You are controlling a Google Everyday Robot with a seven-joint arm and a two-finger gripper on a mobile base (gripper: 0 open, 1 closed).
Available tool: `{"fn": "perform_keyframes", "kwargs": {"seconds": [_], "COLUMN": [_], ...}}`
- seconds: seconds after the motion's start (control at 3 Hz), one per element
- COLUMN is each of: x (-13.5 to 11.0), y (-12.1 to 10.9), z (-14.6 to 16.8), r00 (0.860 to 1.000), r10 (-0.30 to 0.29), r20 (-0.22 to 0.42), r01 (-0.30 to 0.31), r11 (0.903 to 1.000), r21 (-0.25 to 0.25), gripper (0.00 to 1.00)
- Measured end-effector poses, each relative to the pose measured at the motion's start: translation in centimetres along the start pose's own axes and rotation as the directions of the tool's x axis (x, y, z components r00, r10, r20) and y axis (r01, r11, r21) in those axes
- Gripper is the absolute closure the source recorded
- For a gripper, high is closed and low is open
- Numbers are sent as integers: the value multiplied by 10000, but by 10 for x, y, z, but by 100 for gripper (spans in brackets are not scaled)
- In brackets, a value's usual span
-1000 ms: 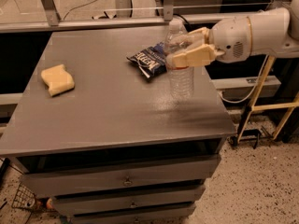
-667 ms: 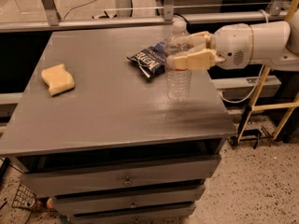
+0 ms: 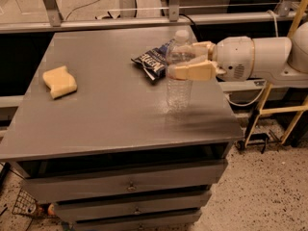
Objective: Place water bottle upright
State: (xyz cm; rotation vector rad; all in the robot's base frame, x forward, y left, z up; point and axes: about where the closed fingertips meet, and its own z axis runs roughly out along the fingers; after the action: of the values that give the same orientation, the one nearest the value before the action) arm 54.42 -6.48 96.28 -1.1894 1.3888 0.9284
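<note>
The water bottle (image 3: 178,91) is clear and ribbed with a white cap, and stands upright near the right edge of the grey table (image 3: 106,114). Its base is at or just above the tabletop. My gripper (image 3: 182,59) reaches in from the right. Its tan fingers (image 3: 192,71) are closed around the bottle's upper body, one in front and one behind. The white arm (image 3: 250,57) is held level behind it.
A dark blue chip bag (image 3: 153,61) lies just behind and left of the bottle. A yellow sponge (image 3: 59,82) lies at the table's left side. The table's right edge is close to the bottle. Drawers sit below the front edge, and yellow frame legs (image 3: 284,110) stand to the right.
The arm has levelled out and brought the bottle slightly down and left, closer to the tabletop. The bottle has stayed upright in the gripper.
</note>
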Motion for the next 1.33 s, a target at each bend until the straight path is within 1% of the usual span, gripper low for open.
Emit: {"fn": "perform_keyframes", "kwargs": {"seconds": [0.33,0.67,1.0,1.33], "x": [11,20,29,30], "y": [0,1,1,1], "z": [3,5,6,8], "r00": [9999,9994,9973,9968], "r10": [135,296,546,581], "r20": [20,184,500,555], "r01": [-135,-301,-563,-599], "r11": [9998,9992,9978,9977], "r21": [151,276,347,323], "gripper": [100,100,100,88]}}
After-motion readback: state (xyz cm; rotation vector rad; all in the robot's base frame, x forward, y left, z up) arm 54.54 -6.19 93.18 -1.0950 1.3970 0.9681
